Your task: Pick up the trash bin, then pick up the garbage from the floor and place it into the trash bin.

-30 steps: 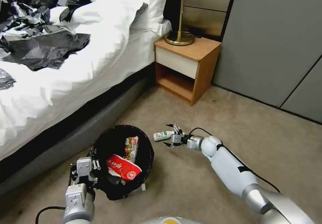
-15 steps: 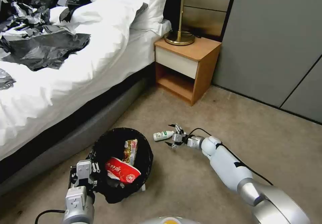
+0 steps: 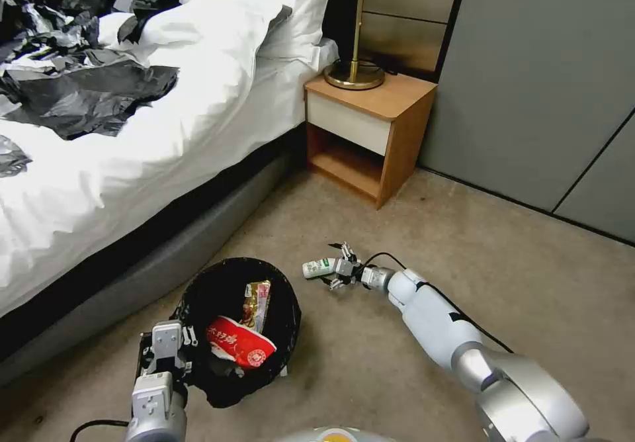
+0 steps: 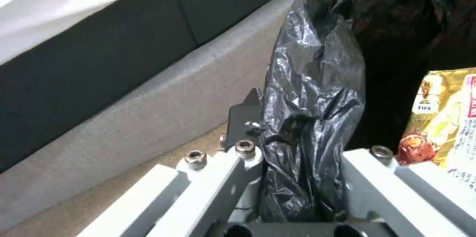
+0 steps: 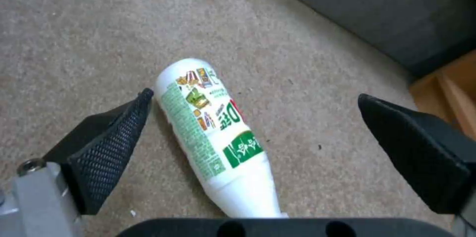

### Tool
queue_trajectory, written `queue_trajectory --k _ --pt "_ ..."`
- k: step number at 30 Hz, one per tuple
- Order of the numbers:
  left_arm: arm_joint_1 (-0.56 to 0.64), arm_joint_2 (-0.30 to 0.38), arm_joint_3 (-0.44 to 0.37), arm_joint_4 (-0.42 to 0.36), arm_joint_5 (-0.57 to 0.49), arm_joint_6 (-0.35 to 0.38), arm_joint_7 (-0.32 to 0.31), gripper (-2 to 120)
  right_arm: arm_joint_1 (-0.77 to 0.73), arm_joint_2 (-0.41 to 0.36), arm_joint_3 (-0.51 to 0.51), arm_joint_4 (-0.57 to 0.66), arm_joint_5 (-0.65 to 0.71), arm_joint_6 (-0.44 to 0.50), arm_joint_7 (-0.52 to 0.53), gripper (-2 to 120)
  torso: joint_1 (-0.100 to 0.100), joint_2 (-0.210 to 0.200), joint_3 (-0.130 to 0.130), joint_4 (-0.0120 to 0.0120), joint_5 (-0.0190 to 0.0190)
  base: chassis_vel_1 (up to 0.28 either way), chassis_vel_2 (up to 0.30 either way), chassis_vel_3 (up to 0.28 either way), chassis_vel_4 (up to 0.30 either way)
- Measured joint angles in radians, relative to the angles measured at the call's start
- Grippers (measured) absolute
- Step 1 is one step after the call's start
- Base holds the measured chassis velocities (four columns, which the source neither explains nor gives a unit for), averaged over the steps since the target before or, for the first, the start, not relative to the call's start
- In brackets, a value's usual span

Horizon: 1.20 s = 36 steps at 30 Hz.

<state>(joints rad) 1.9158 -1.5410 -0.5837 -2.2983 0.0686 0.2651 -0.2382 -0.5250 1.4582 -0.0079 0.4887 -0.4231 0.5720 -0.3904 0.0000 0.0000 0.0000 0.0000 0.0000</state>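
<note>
right claw [image 3: 336, 266] spread wide around the bottle [image 3: 319, 268] lying on the carpet.
left claw [image 3: 173, 356] clenched on the trash bin [image 3: 202, 290] rim beside the bed; red wrapper [image 3: 239, 345] inside.

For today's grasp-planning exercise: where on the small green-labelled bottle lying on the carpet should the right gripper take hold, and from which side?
Probably grip the bottle across its labelled middle, coming down from above. It lies flat on the carpet, so its round sides are free. The right gripper already straddles it with open jaws, neck end toward the wrist.
</note>
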Motion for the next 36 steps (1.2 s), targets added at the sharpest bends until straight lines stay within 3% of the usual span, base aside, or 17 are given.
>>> queue_trajectory --k 7,12,24,36 --pt "0.005 -0.002 0.001 -0.006 0.005 -0.001 0.000 3 0.022 -0.005 -0.017 -0.022 0.075 -0.037 -0.083 100 0.000 0.000 0.000 0.0000 0.0000 0.000 0.000 0.000 0.000" --pt "0.005 -0.003 0.002 -0.010 0.008 -0.002 0.001 3 0.055 -0.010 -0.036 -0.042 0.183 -0.112 -0.211 100 0.000 0.000 0.000 0.0000 0.0001 0.000 0.000 0.000 0.000" --pt "0.005 -0.005 -0.003 -0.017 0.006 -0.005 0.002 3 0.152 0.030 -0.078 -0.127 0.322 -0.251 -0.332 100 0.000 0.000 0.000 0.0000 -0.0001 0.000 0.000 0.000 0.000" --pt "-0.011 -0.002 0.002 -0.005 -0.005 -0.009 0.001 3 0.231 0.090 -0.066 -0.214 0.272 -0.292 -0.302 100 0.000 0.000 0.000 0.0001 0.0000 0.000 0.000 0.000 0.000"
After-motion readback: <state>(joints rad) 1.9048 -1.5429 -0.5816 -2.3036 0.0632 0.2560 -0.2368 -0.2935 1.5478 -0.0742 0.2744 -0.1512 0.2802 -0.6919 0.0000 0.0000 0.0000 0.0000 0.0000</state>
